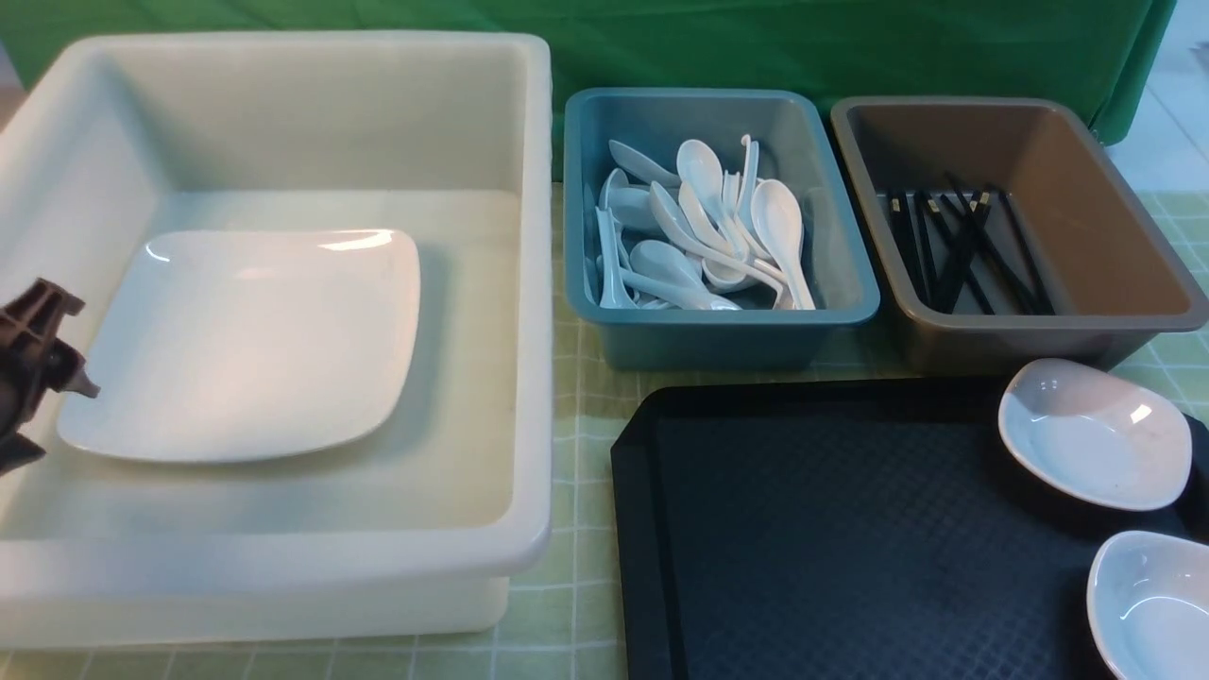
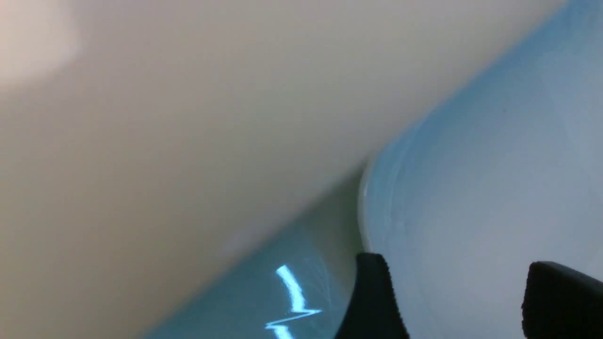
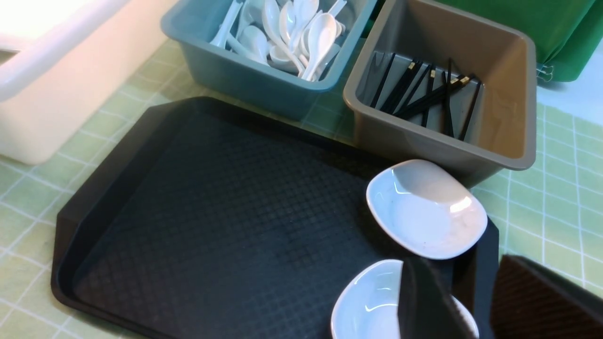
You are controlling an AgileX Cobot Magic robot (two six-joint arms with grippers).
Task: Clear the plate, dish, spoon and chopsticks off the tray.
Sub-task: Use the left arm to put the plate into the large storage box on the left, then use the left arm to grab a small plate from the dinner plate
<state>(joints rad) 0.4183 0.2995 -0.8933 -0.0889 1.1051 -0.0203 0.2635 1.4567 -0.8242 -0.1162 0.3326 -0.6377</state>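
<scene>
Plate (image 1: 241, 340) lies flat in the white tub (image 1: 529, 283), at 10 o'clock from the tray (image 3: 212, 212). Left gripper (image 2: 457, 263) is spread at its 9 o'clock rim. Near dish (image 3: 372, 301) and far dish (image 3: 424, 207) occupy the tray's 3 o'clock edge. Right gripper (image 3: 464, 268) hangs spread over the near dish. Judged next: pinch its rim, then lift.

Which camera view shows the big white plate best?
The front view: nearly the whole plate lies flat in the white tub. The left wrist view gives only a blurred close-up, perhaps its edge. The right wrist view does not show it.
</scene>
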